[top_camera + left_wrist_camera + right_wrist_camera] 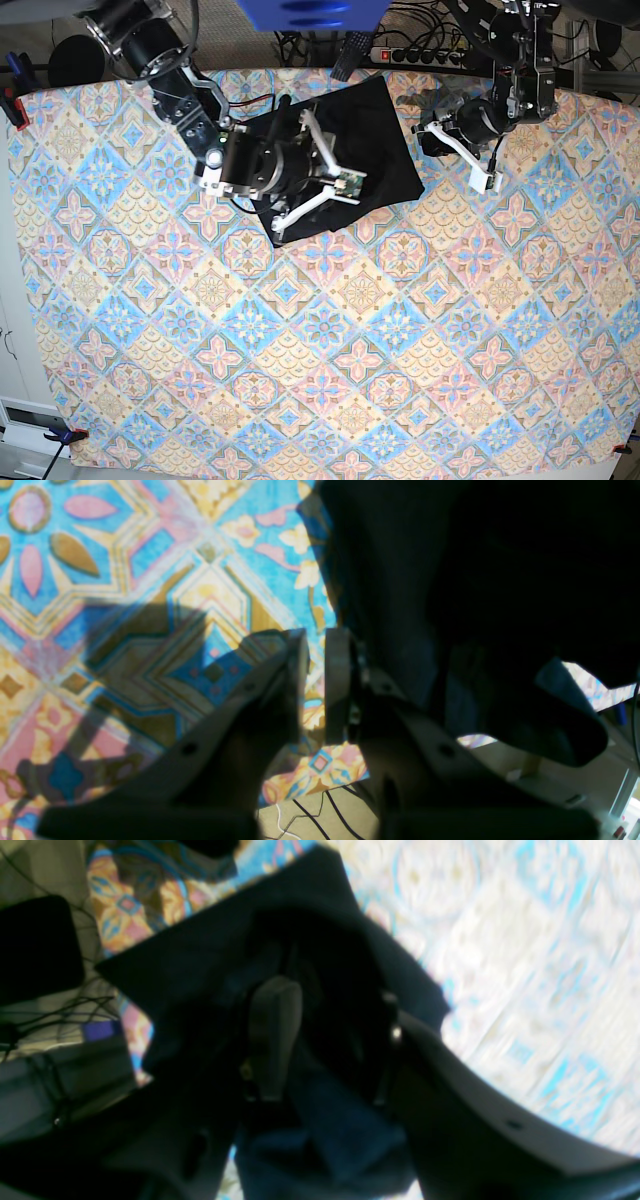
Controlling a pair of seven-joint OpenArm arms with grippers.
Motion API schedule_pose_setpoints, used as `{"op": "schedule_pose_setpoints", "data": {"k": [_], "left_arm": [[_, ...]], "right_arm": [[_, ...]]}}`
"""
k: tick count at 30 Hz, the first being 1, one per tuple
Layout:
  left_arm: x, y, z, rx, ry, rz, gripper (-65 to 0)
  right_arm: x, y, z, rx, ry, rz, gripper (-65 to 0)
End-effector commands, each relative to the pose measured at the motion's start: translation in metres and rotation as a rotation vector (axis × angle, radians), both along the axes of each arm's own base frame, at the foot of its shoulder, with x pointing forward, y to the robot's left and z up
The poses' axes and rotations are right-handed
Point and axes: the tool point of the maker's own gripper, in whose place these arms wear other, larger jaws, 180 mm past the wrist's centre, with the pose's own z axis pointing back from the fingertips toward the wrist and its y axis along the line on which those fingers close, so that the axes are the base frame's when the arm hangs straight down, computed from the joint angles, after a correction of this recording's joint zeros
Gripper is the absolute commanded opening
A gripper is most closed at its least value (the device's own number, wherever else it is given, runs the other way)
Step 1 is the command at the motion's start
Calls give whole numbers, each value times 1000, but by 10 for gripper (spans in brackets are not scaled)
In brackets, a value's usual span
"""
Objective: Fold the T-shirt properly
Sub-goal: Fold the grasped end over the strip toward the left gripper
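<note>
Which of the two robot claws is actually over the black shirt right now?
The right gripper, on the overhead picture's left, sits over the T-shirt with nothing between its fingers. The left gripper hangs beside the shirt, above the patterned tablecloth.

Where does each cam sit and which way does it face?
Base: overhead, looking straight down at the patterned tablecloth; both arms show.
Left wrist: behind the left gripper, aimed down at tablecloth and the T-shirt edge; near-closed fingers show, nothing between them.
Right wrist: behind the right gripper, above the T-shirt; blurred.
All share the T-shirt and tablecloth.
</note>
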Motion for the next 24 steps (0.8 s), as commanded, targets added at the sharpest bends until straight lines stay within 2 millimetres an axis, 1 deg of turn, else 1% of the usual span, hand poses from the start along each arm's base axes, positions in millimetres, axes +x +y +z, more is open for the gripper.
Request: {"op": "schedule_pose_setpoints", "data": {"k": [1, 2, 4, 6, 9, 11, 15, 20, 24], "left_arm": [[6, 1, 7, -2, -31, -6, -596], [6, 1, 7, -2, -31, -6, -596], [6, 1, 7, -2, -32, -6, -596], [7, 1, 8, -5, -32, -5, -596], [7, 1, 8, -4, -34, -5, -596], [7, 1, 8, -4, -34, -5, -595], [7, 1, 8, -5, -34, -6, -594], [8, 1, 8, -5, -36, -6, -594], [8, 1, 8, -5, -36, -6, -594]], "right_arm": [[19, -8, 15, 38, -52, -49, -414], [30, -20, 18, 48, -63, -101, -415], [45, -45, 20, 47, -76, -190, -415], [53, -66, 21, 31, -85, -241, -412], [50, -74, 20, 39, -61, -234, -409], [44, -76, 19, 50, -28, -224, -409], [40, -69, 24, 108, 6, -212, -409], [36, -64, 22, 112, 19, -200, -409], [29, -55, 19, 111, 33, -166, -409]]}}
